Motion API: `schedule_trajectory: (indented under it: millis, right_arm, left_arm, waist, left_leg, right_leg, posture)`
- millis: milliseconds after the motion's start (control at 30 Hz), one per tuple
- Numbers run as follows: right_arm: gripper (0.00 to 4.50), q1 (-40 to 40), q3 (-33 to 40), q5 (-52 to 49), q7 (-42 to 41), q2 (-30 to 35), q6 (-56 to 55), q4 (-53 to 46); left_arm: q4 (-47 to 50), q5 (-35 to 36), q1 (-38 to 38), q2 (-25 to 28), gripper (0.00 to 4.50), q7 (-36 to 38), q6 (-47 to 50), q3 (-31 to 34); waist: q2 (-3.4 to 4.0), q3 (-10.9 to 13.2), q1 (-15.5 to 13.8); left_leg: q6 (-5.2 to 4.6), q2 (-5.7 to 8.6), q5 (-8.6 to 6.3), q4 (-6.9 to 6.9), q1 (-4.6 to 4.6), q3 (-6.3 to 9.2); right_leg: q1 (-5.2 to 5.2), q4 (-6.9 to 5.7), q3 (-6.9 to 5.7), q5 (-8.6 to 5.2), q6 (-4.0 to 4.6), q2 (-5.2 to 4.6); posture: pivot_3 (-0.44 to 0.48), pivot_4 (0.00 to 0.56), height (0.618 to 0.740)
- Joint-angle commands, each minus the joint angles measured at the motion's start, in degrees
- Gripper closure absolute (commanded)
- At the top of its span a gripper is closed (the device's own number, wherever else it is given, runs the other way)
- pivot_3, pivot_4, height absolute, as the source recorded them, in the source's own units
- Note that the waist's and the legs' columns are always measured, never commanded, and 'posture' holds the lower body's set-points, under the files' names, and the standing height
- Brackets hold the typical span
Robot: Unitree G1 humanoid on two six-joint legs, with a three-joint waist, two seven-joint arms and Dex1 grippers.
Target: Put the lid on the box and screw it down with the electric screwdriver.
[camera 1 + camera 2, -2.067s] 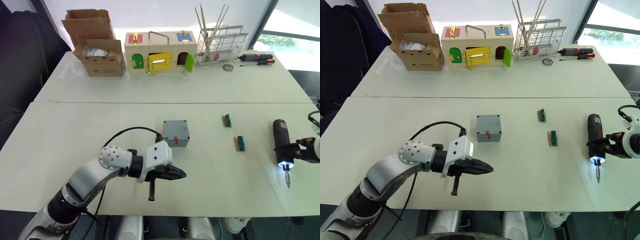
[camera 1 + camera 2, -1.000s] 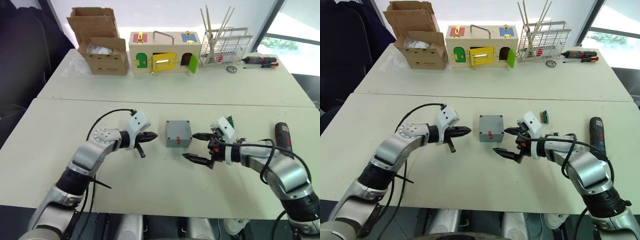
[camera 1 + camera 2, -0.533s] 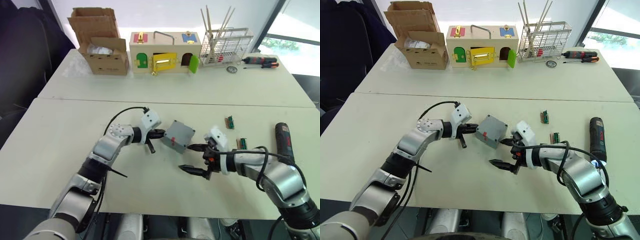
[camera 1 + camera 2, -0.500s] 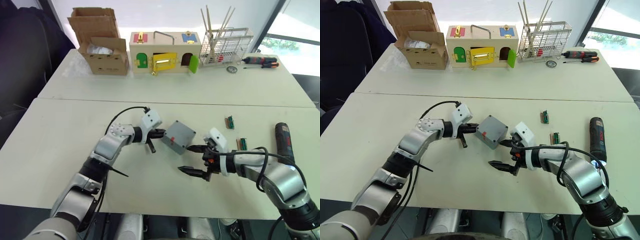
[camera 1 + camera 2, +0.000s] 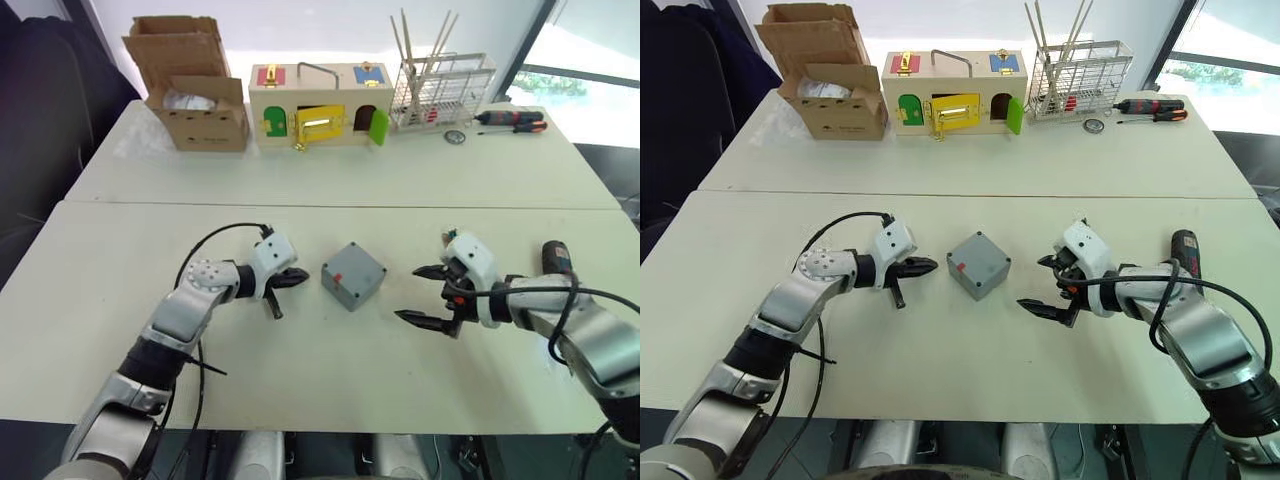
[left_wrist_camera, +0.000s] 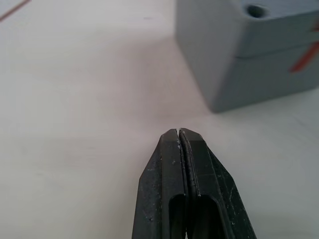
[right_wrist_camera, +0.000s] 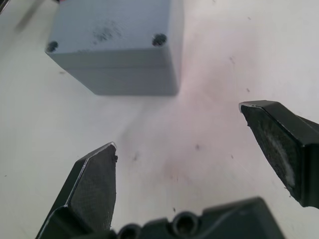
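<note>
Box (image 5: 353, 275) released; right jaws gaping

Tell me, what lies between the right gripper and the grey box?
Nothing: in the right wrist view only bare white table separates the open right gripper from the grey box.

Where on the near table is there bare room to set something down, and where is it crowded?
Bare tabletop lies between the box and the open right gripper, and all along the near edge in front of both arms. Between the shut left gripper and the box the gap is narrow. The far table's back edge is crowded: cardboard box, wooden latch box, wire rack.
</note>
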State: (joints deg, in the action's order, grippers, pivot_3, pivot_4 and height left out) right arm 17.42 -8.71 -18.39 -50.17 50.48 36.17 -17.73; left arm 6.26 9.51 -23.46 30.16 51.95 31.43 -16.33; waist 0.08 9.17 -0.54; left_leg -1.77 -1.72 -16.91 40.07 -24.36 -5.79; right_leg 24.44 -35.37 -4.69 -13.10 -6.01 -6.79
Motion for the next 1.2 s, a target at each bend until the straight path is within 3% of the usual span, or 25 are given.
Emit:
schedule_trajectory:
  millis: [33,267,500,867,1033,1133,1200]
  right_arm:
    - [0.02,4.0,-3.1,2.9,-2.9,-3.1,-6.7,5.6]
    - [0.02,4.2,-4.6,2.1,-5.9,-5.4,-5.0,2.2]
    - [0.02,0.1,-2.1,1.0,-4.9,-4.1,-0.4,-3.3]
    - [0.02,-5.0,3.7,-0.5,-1.4,-3.1,6.7,-9.8]
    - [0.02,-11.8,20.1,-5.3,3.0,-2.2,15.7,-16.5]
    - [0.02,-14.0,36.6,-14.9,5.4,-7.8,20.2,-20.0]
    - [0.02,-16.6,43.8,-17.2,7.3,-10.2,21.5,-20.1]
  left_arm:
    - [6.2,2.5,1.4,-0.7,4.50,0.5,3.4,-0.6]
    - [-3.6,-1.7,-4.6,-7.4,4.50,-4.2,-0.5,-2.8]
    - [-9.7,-4.3,-8.8,-9.5,4.50,-2.1,-6.3,-5.6]
    - [-12.1,-5.0,-9.1,-11.4,4.50,-2.4,-8.5,-4.6]
    - [-5.4,-3.0,-6.3,-7.6,4.50,-1.5,-5.5,-1.1]
    - [3.6,3.6,-3.1,-5.0,4.50,0.5,0.7,3.3]
    - [9.7,8.7,-1.1,-3.9,4.50,1.7,5.3,5.8]
  waist:
    - [0.00,0.0,-0.1]
    - [0.00,0.0,-1.4]
    - [-0.01,0.0,-1.7]
    - [-0.01,0.0,-1.8]
    - [-0.01,0.0,-1.7]
    - [-0.02,0.0,-1.6]
    - [-0.01,0.0,-1.7]
  left_leg:
    - [0.07,0.00,0.04,0.00,0.00,-0.02]
    - [0.25,0.11,0.15,0.07,-0.04,-0.01]
    - [0.27,0.11,0.16,0.06,-0.02,-0.02]
    - [0.02,0.11,0.02,0.07,-0.02,0.07]
    - [0.01,0.10,0.01,0.06,-0.04,0.09]
    - [0.00,-0.06,0.00,0.04,-0.03,0.12]
    - [0.00,-0.10,0.00,0.03,0.00,0.15]
  right_leg:
    - [0.00,0.00,0.02,0.00,0.00,-0.01]
    - [-0.03,-0.01,-0.01,0.01,-0.01,-0.01]
    - [-0.03,-0.06,-0.05,0.01,0.00,0.00]
    - [-0.03,-0.06,-0.04,0.01,0.01,-0.01]
    - [-0.02,-0.05,-0.04,0.01,0.00,-0.02]
    - [-0.01,-0.07,-0.04,0.01,0.01,-0.01]
    - [-0.02,-0.11,-0.04,0.01,0.01,0.00]
  posture:
    - [0.000,0.150,0.728]
    - [0.000,0.150,0.728]
    - [0.000,0.150,0.728]
    - [0.000,0.150,0.728]
    - [0.000,0.150,0.728]
    - [0.000,0.150,0.728]
    - [0.000,0.150,0.728]
